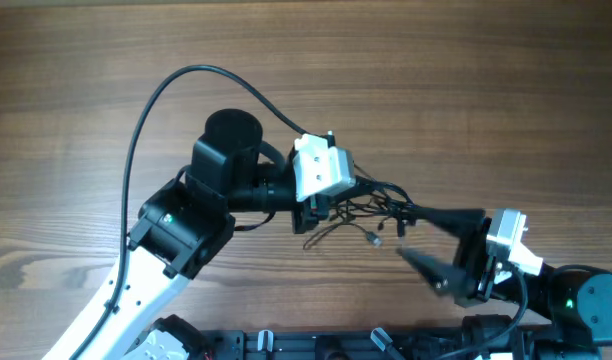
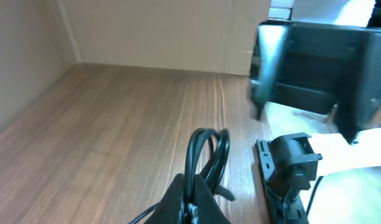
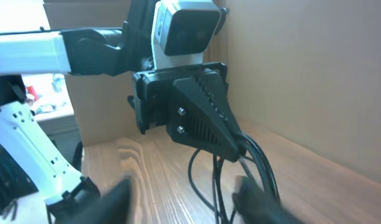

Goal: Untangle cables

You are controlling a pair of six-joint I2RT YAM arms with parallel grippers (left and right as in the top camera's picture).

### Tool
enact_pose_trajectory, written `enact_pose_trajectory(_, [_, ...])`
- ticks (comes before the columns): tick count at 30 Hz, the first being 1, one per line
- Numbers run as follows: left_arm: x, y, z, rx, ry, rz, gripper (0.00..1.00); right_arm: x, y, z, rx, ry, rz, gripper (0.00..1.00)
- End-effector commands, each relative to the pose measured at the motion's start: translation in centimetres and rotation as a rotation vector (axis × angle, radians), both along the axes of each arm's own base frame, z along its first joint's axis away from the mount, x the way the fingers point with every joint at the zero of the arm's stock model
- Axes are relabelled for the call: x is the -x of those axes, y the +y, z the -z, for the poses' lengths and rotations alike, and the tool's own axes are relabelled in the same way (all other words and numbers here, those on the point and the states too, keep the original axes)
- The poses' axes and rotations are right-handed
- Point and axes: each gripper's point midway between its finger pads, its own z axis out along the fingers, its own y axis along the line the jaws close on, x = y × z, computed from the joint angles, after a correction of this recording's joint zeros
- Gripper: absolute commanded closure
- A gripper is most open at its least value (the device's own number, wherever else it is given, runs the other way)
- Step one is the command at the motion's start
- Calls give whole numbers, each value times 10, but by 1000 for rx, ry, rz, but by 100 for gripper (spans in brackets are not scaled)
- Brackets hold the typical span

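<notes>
Two grippers flanked one small bundle above the middle of the desk [image 1: 436, 80], a little toward the edge where the arm bases stood. The cables [image 1: 361, 212] hung as a loose knot of thin black loops. Their long axis ran roughly parallel to that near edge, from one gripper across to the other.

The left gripper [image 1: 321, 212] had its fingers pressed together on the bundle's left end. In the left wrist view the closed tips [image 2: 193, 202] pinched the strands, and a doubled loop of cables [image 2: 206, 149] stood up just beyond them. The right wrist view showed the same clamp from the far side, with the left gripper [image 3: 231, 146] holding the cables [image 3: 259, 162] up well above the desk.

The right gripper [image 1: 408, 232] pointed at the bundle from its right end with its fingers spread apart and nothing between them. Its farther finger [image 1: 441, 214] lay against or just beside the outermost strand; which of the two could not be told. The nearer finger [image 1: 426, 265] stood clear, toward the near edge. A loose plug end [image 1: 374, 238] trailed from the knot toward that edge, just beside the open tips.

The left end looked anchored, so the free strands lay straight ahead of the right gripper. That arm seemed best placed to take one and draw it rightward along the bundle's axis.
</notes>
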Motion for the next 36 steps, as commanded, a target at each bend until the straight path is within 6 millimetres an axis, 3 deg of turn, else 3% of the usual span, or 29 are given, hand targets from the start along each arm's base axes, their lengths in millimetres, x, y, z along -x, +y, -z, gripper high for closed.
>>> enact_pose_trajectory(1, [2, -3, 1, 2, 15, 17, 96, -11, -7, 0, -12, 32, 81, 24])
enact_pose_trajectory(6, [-33, 3, 0, 7, 138, -226, 96, -61, -50, 46, -12, 279, 468, 6])
enact_pose_trajectory(9, [-35, 2, -6, 35, 151, -234, 96, -63, -55, 56, 29, 289, 505, 2])
enact_pose_trajectory(12, [-37, 0, -18, 85, 173, -242, 96, -50, -39, 58, 132, 174, 383, 2])
enact_pose_trajectory(15, [-31, -3, -25, 113, 175, -200, 96, -56, -47, 65, 145, 202, 446, 3])
enact_pose_trajectory(16, [-28, -4, -26, 116, 176, -183, 96, -58, -51, 65, 148, 201, 470, 5])
enact_pose_trajectory(17, [-24, -5, -28, 122, 177, -158, 96, -61, -53, 64, 164, 170, 489, 15])
enact_pose_trajectory(21, [-8, -9, -38, 154, 163, -56, 96, -62, -53, 57, 168, 123, 490, 21])
enact_pose_trajectory(23, [2, -10, -45, 173, 152, 8, 96, -64, -53, 55, 165, 114, 490, 37])
enact_pose_trajectory(27, [4, -10, -47, 180, 170, 22, 96, -69, -52, 57, 169, 131, 482, 47])
enact_pose_trajectory(29, [6, -10, -47, 180, 171, 31, 96, -70, -46, 56, 164, 127, 436, 62])
enact_pose_trajectory(31, [5, -10, -49, 186, 162, 31, 96, -68, -37, 54, 158, 123, 372, 96])
enact_pose_trajectory(33, [-13, -9, -48, 188, 139, -73, 96, -64, -30, 56, 152, 137, 313, 96])
enact_pose_trajectory(35, [-39, -4, -44, 178, 121, -228, 86, -61, -27, 52, 114, 171, 289, 95])
enact_pose_trajectory(36, [-45, -2, -43, 174, 117, -265, 93, -60, -25, 49, 91, 182, 276, 96])
